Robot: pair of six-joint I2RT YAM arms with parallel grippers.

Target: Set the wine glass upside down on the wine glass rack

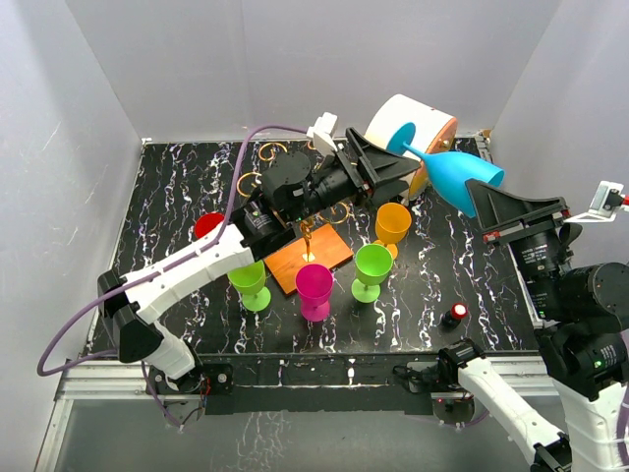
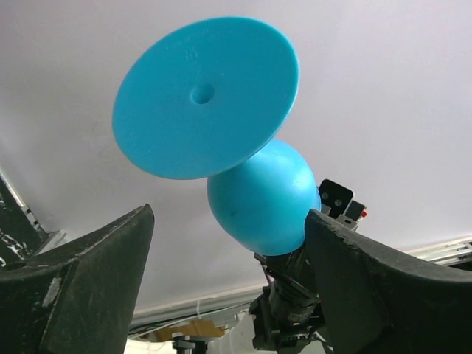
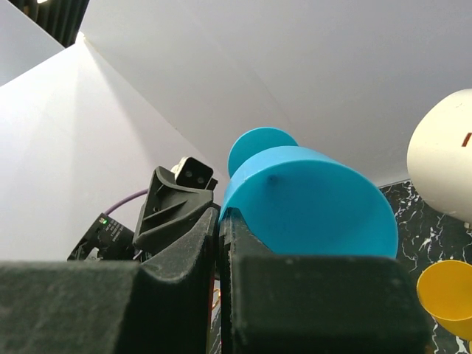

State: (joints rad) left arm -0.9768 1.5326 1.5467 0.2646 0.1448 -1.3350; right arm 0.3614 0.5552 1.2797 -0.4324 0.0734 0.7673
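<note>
Blue wine glass lying sideways at two o'clock, rim clamped by right gripper, left gripper jaws apart beside its foot, wine glass rack mid-table.

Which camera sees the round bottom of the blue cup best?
The left wrist view: the bright blue plastic wine glass shows its whole round foot face-on and large. The top view shows the glass sideways and small. The right wrist view shows mostly its bowl, the foot peeking behind.
</note>
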